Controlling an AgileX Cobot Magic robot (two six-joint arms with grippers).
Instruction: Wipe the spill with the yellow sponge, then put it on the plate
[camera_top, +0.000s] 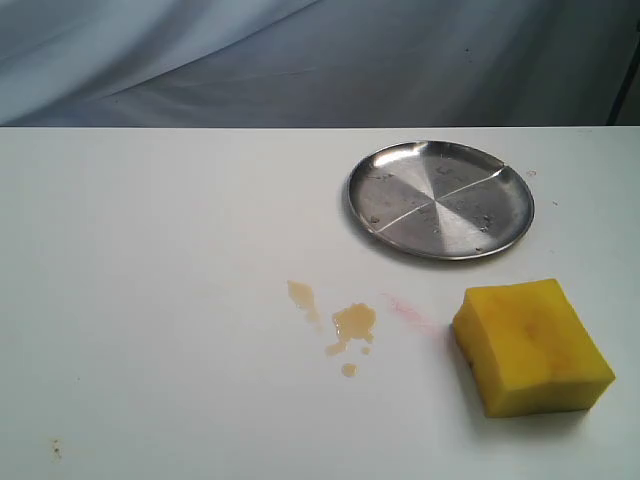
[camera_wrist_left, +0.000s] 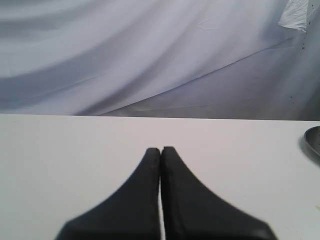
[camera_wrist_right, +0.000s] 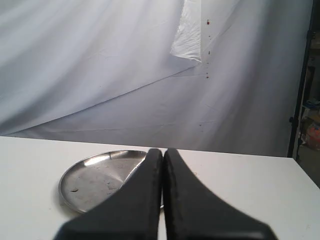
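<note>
Spill (camera_top: 352, 322) blotches lie midway on the table (camera_top: 150, 300), with bare white surface wide to their left. The yellow sponge (camera_top: 530, 345) sits to their right and the plate (camera_top: 440, 198) farther back. We see the left gripper (camera_wrist_left: 160, 150) and right gripper (camera_wrist_right: 163, 151) pressed together, empty.

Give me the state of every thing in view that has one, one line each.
spill: wet on the table, not wiped.
yellow sponge: lying on the table, not held, apart from the spill.
plate: flat on the table, no sponge on it, a few droplets.
left pincer: shut, holding nothing.
right pincer: shut, holding nothing.
</note>
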